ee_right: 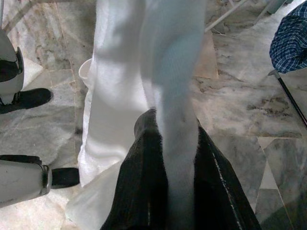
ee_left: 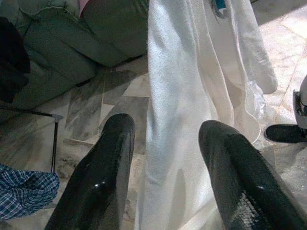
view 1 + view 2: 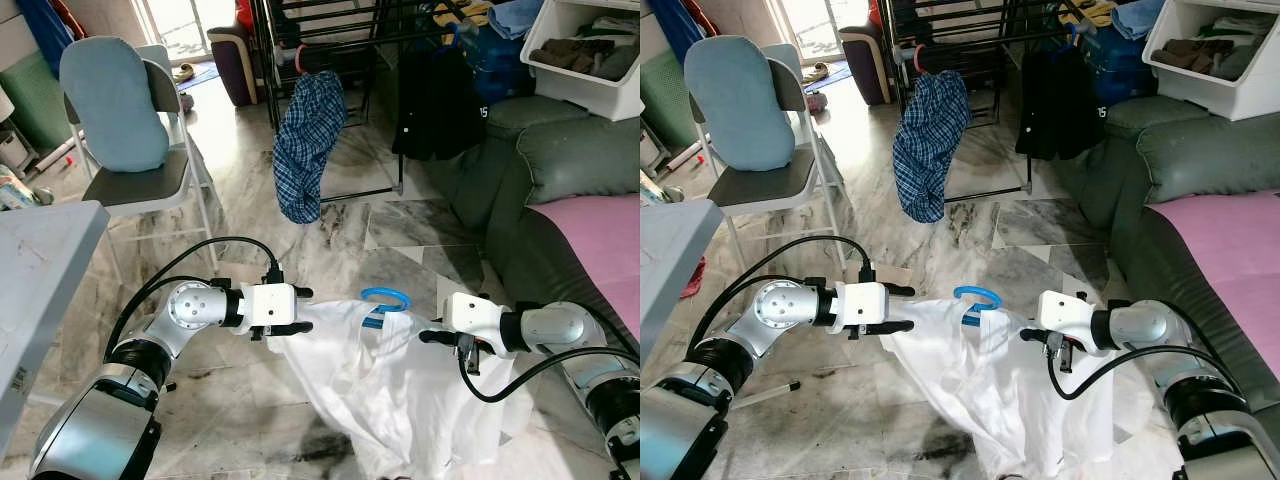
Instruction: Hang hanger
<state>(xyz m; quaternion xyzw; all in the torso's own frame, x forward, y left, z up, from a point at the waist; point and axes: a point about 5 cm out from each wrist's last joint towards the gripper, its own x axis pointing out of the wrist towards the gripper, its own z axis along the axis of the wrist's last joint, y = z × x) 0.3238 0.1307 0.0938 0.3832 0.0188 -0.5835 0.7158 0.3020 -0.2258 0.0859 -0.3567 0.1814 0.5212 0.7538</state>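
Observation:
A white shirt [image 3: 390,390] on a blue hanger [image 3: 385,297] hangs low between my two arms, its hem close to the marble floor. My left gripper [image 3: 303,311] is at the shirt's left shoulder. In the left wrist view its fingers [image 2: 110,158] stand apart, open, with the white cloth [image 2: 177,96] hanging between them. My right gripper [image 3: 428,336] is at the shirt's right shoulder. The right wrist view shows that gripper [image 1: 173,124] shut on a fold of the white cloth. Just the hanger's blue hook rises above the collar.
A black drying rack [image 3: 330,40] stands ahead with a blue plaid shirt [image 3: 305,140] and a dark garment [image 3: 435,100] on it. A chair [image 3: 150,185] with a light-blue cushion is at left, a white table [image 3: 40,260] nearer. On the right a green sofa [image 3: 560,170] carries a white bin [image 3: 590,50].

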